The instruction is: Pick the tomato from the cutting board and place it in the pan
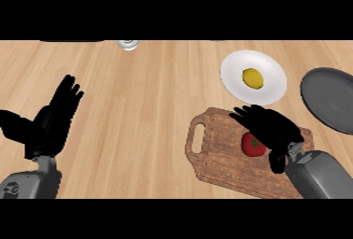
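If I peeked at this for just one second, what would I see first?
Probably the bright red tomato on the brown cutting board at the lower right, with the black right robot hand hovering right over it. Next, the white plate with a yellow lemon above the board, and the dark pan at the right edge. The left robot hand rests open at the left.

My black right hand (272, 128) hovers over a red tomato (252, 144) with a green stem on a brown wood-grained cutting board (221, 154). Upper right: white plate (238, 65), yellow lemon (253, 78), dark grey pan (331, 100). The table (138, 116) is pale wood.
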